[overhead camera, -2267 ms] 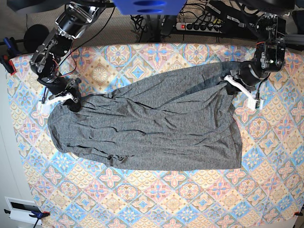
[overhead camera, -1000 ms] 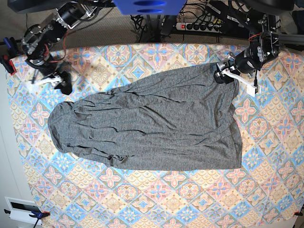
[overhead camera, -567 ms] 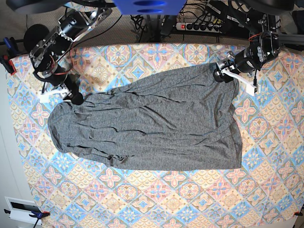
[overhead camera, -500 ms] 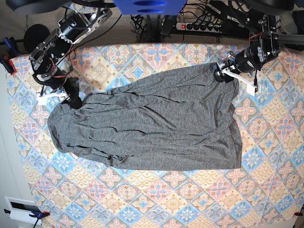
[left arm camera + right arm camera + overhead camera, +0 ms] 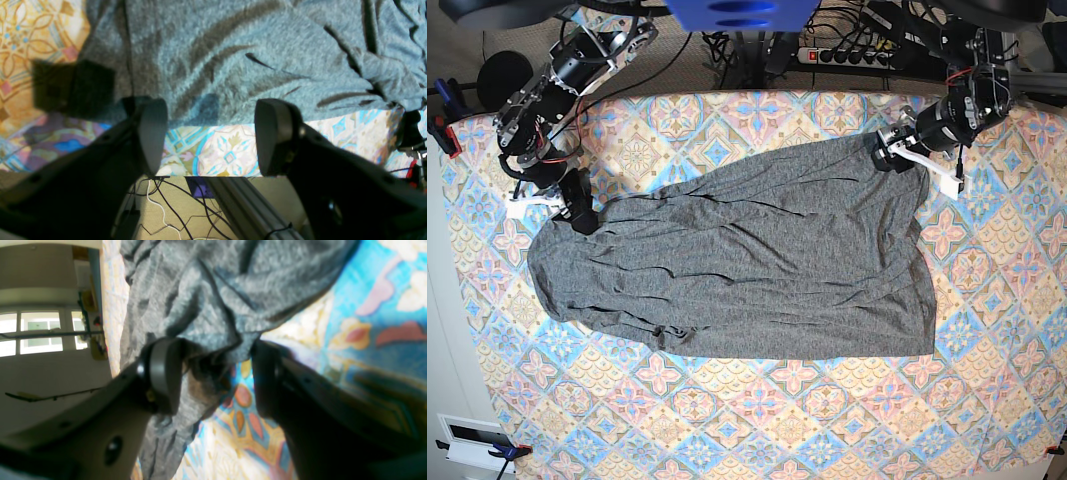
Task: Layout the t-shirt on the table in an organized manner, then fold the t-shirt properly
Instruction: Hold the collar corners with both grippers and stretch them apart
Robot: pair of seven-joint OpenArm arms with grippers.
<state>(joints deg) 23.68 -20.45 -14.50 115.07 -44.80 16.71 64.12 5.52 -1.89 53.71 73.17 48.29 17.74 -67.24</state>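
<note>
The dark grey t-shirt [image 5: 737,265] lies spread and wrinkled across the patterned table [image 5: 827,420]. My right gripper [image 5: 557,207] sits low at the shirt's far-left corner. In the right wrist view its jaws [image 5: 215,380] stand open, straddling a bunched fold of the t-shirt [image 5: 217,290] over the table [image 5: 367,306]. My left gripper [image 5: 907,160] rests at the shirt's far-right corner. The left wrist view shows that gripper [image 5: 210,133] open, its fingertips [image 5: 153,133] just past the t-shirt's [image 5: 253,50] hem, over the cloth.
A power strip [image 5: 847,55] and tangled cables lie behind the table's far edge. A blue part [image 5: 732,12] hangs over the top middle. A clamp [image 5: 442,130] grips the left table edge, and a white box [image 5: 472,440] sits at the near left corner.
My right gripper came down from the back left onto the shirt's far-left corner and its jaws widened. The left gripper stayed at the far-right corner. The shirt has hardly shifted.
</note>
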